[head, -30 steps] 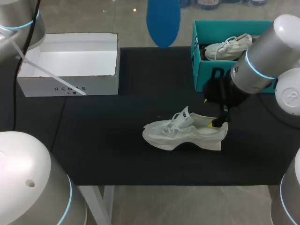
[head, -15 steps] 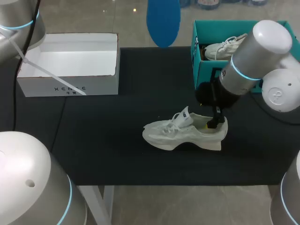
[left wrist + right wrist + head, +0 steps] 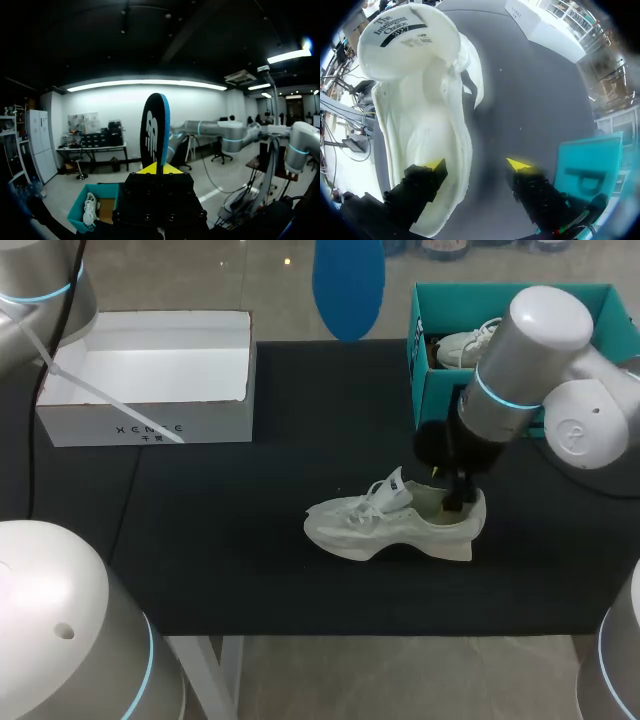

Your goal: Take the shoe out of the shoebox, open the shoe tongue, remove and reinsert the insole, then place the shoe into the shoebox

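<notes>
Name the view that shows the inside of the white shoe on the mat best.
Right wrist view: it looks straight into the shoe, the right pincer straddling its side wall. Head view shows it side-on, opening partly hidden by the right arm. Left wrist view misses it.

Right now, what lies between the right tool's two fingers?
The shoe's side wall near the heel. In the right wrist view, one finger of the right tool sits inside the shoe opening, the other outside over the black mat.
</notes>
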`<state>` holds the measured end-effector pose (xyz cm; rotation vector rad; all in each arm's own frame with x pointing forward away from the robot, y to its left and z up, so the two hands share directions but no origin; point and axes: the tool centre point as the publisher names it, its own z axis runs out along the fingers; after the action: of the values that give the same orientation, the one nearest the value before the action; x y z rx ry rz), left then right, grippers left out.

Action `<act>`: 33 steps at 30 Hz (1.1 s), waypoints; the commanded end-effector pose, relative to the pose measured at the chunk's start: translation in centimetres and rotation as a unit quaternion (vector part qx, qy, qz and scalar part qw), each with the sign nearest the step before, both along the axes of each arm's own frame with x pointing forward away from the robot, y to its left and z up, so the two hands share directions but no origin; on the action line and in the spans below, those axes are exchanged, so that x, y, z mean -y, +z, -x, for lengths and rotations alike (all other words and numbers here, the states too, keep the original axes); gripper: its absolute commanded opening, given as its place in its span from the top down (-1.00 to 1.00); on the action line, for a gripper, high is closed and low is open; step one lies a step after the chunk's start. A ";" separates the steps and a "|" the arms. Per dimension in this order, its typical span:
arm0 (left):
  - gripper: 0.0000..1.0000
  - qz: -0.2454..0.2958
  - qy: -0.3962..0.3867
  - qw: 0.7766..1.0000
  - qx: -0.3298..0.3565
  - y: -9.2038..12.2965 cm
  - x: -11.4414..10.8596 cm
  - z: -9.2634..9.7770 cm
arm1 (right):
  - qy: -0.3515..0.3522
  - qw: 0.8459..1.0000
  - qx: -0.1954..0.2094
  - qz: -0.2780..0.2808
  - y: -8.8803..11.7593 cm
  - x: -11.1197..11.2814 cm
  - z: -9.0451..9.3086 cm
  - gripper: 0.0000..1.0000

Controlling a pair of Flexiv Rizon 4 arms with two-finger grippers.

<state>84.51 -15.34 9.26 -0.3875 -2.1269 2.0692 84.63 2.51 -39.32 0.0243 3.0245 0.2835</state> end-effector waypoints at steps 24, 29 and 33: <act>1.00 0.000 -0.001 1.000 0.000 0.0 0.0 0.0 | -0.021 1.000 0.017 -0.002 6.3 4.5 1.7 1.00; 1.00 0.000 -0.001 1.000 0.000 0.0 0.0 0.0 | -0.029 0.999 0.018 -0.001 8.0 6.1 2.3 1.00; 1.00 0.000 -0.001 1.000 0.000 0.0 0.0 0.0 | -0.015 1.000 0.003 -0.022 8.1 6.1 2.4 1.00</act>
<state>84.51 -15.35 9.26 -0.3877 -2.1268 2.0691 82.52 -2.46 -32.44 0.0759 3.0118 0.3226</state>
